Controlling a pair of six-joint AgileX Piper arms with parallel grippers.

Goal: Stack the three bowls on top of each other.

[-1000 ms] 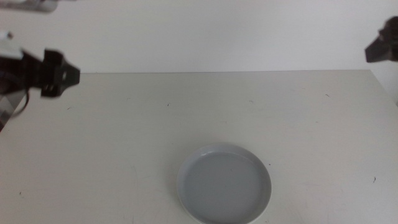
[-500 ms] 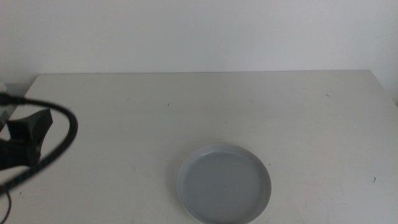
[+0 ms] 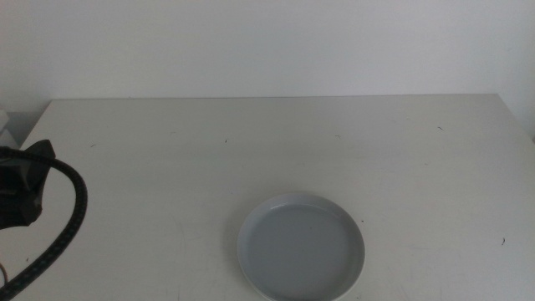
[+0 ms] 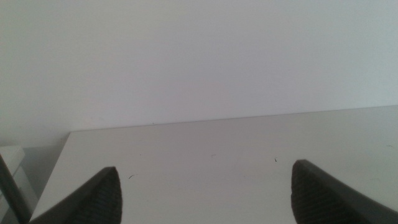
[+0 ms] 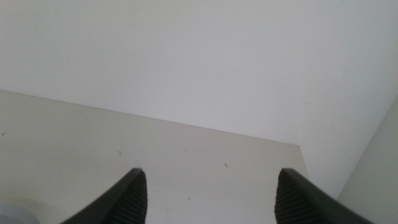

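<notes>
Bowls sit as one pale grey-blue stack [image 3: 301, 248] on the white table [image 3: 276, 142], near its front edge. Left gripper [image 4: 205, 193] hovers at the table's left side, jaws wide apart and empty. Right gripper [image 5: 208, 193] is likewise spread, holding nothing.

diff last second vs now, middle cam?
Left arm dropped from the upper left to low at the table's left edge. Right arm left the upper right corner, now out of that view. Nothing gripped; both grippers open. Grey-blue bowl stayed put; only one bowl shows.
</notes>
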